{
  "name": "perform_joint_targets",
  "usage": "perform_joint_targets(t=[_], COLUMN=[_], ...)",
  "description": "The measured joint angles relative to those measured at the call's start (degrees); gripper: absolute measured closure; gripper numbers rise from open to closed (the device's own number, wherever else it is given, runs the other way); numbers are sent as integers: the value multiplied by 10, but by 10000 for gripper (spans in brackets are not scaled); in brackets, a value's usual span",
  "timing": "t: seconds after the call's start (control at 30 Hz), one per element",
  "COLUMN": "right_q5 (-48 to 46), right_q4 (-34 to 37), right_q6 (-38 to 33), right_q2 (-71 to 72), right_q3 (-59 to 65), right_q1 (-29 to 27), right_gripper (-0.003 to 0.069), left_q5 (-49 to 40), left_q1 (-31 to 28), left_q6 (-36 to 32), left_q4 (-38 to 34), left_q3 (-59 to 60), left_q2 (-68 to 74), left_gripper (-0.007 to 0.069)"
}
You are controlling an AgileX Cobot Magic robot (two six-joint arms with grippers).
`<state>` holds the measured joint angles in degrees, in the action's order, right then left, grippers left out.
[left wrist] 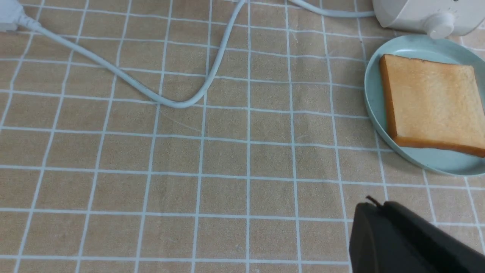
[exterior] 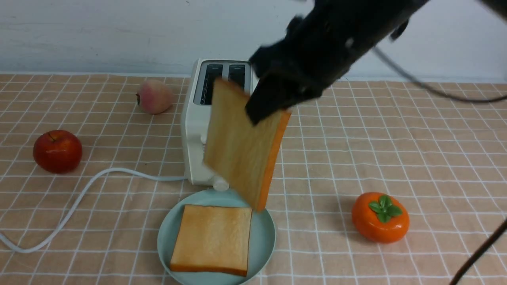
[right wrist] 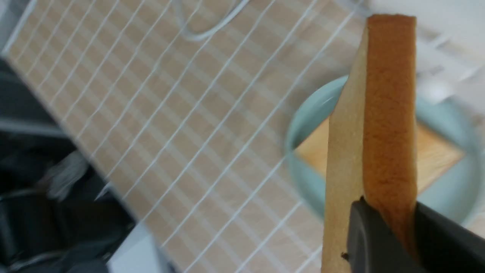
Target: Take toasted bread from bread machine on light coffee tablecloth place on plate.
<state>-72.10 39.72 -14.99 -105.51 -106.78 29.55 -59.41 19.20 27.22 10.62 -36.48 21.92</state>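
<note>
On your far left, a red apple (exterior: 58, 151) sits on the light coffee tablecloth (exterior: 130, 221), near the white cord (exterior: 85, 190). Your left gripper (left wrist: 373, 204) has its fingers together, clear of the plate. Next come the pinkish fruit (exterior: 154, 97) and the bread machine (exterior: 196, 146); in front of it, one toast slice (exterior: 212, 239) lies flat on the plate (exterior: 262, 253). Your right gripper (exterior: 253, 111) has its fingers clamped on the other toast slice (exterior: 241, 146), holding it tilted in the air. Farther right, you see an orange persimmon (exterior: 380, 221) with green leaves.
</note>
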Motion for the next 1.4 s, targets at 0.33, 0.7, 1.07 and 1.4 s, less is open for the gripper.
perform_joint_targets(t=[0.33, 0.7, 1.07, 1.4], right_q5=[69, 143, 29, 8], right_q4=[156, 65, -63, -141], right_q6=[-161, -24, 18, 52], right_q2=[-120, -157, -50, 234], right_q3=[114, 115, 5, -2], right_q1=[0, -1, -67, -161], right_gripper=[577, 391, 334, 675], left_q5=[-2, -7, 53, 161], left_q1=[0, 0, 0, 0], left_q6=[0, 0, 0, 1], left_q4=[0, 0, 6, 5], left_q3=[0, 0, 0, 4], left_q2=[0, 0, 0, 0], left_gripper=[638, 638, 638, 636])
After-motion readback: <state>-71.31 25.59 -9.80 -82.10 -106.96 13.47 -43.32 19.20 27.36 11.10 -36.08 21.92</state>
